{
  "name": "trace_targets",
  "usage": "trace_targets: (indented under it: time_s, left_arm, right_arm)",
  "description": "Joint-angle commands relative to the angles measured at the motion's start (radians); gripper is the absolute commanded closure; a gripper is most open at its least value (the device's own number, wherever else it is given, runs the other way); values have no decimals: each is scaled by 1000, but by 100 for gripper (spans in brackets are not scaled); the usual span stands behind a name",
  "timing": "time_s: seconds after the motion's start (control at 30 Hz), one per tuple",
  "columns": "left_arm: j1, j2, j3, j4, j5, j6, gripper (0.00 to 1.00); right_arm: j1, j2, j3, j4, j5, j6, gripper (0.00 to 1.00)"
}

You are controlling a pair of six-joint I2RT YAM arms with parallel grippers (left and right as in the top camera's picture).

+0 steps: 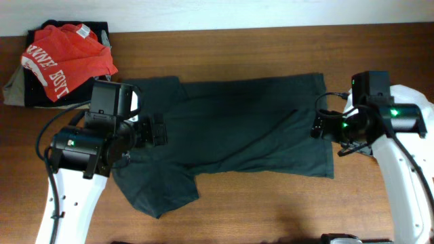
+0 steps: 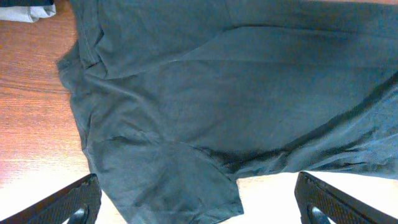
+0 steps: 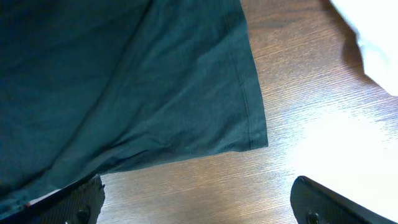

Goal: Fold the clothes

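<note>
Brown wood-grain surface (image 1: 271, 203) is filling my overhead view, with a pale wall running along its far edge. I am seeing the dark greenish-black T-shirt (image 1: 244, 129) lying flat across the middle, stretched sideways between the two arms, plain side showing. Its hem is facing the right arm and its sleeves are pointing toward the left arm. The lower sleeve (image 1: 159, 193) is splaying out toward the near edge, and a long diagonal crease is crossing the body. I am keeping the left fingers (image 1: 160, 129) spread wide over the sleeve end of the shirt, pinching nothing; in the left wrist view both tips are framing cloth with a gap on either side. The right fingers (image 1: 319, 127) are also standing wide apart at the hem end, gripping nothing. In the right wrist view the hem corner (image 3: 258, 140) is lying flat on bare wood, its stitched edge showing clearly. A red T-shirt (image 1: 64, 57) with white lettering is sitting on a pile (image 1: 17, 88) of darker clothes at the far left corner, close beside the dark shirt. Bare wood is showing along the near edge below the shirt, in a strip beyond its far edge, and just past the hem.
</note>
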Motion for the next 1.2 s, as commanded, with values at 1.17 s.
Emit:
trace_targets:
  time_s: [1.17]
  left_arm:
    - [-1,3,0,42,-60,-42,1]
  right_arm:
    - [-2,90,-3,223,-78,32,1]
